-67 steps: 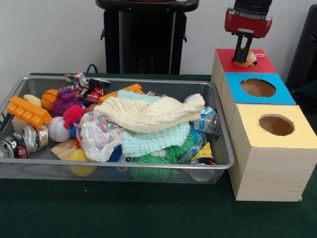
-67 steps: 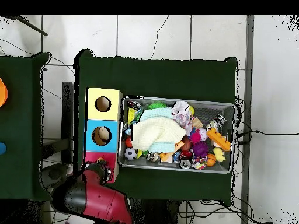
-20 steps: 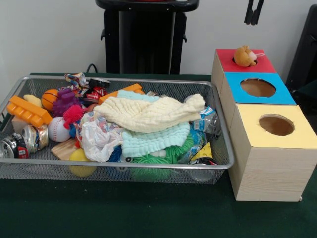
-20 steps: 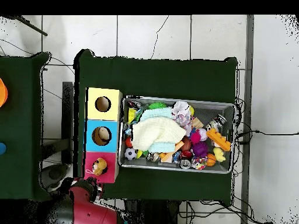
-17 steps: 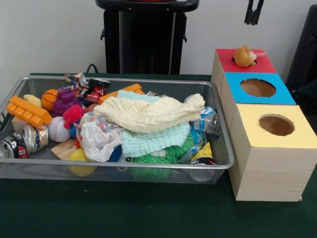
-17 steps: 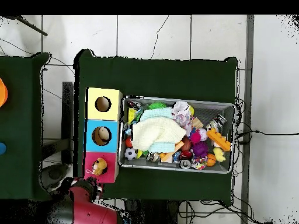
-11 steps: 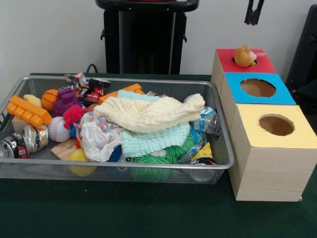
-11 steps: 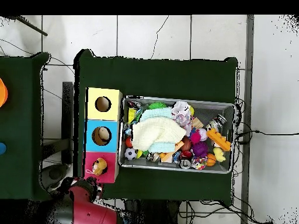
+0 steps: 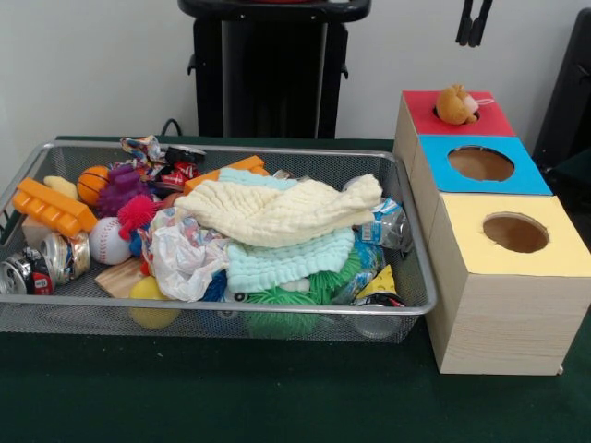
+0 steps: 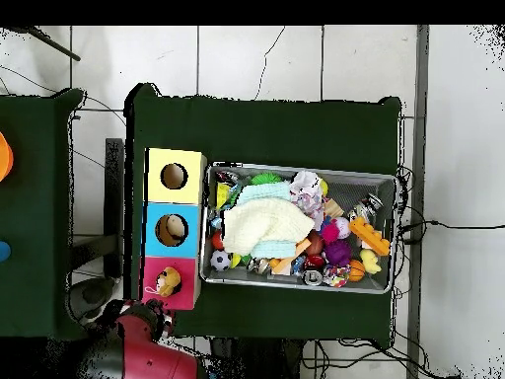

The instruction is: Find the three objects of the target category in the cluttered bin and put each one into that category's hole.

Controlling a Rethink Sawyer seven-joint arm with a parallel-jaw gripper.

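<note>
Looking across the green worktop (image 9: 277, 406), I see the wire bin (image 9: 231, 318) heaped with clutter, then the small orange plush toy (image 9: 455, 104) lodged in the red box's hole (image 9: 457, 113). My fingers (image 9: 474, 23) hang above it, nearly together, empty.

A silver wire-mesh bin (image 9: 406, 185) sits on the dark green table cover (image 9: 277, 397). On top of the heap lies a pale cream cloth (image 9: 277, 210), with a mint-green cloth (image 9: 286, 261) under it and a crumpled white plastic bag (image 9: 185, 261) beside them. There is an orange basketball with black lines (image 9: 91, 182), a white baseball with red stitching (image 9: 108, 242), a purple spiky ball (image 9: 121, 187), a pink spiky ball (image 9: 137, 212) and an orange ridged block (image 9: 53, 207). The wood-grain boxes have a red top (image 9: 489, 118), a blue top (image 9: 517, 175) and a yellow top (image 9: 554, 249). An orange-tan plush toy (image 9: 453, 104) sits on the red one.
</note>
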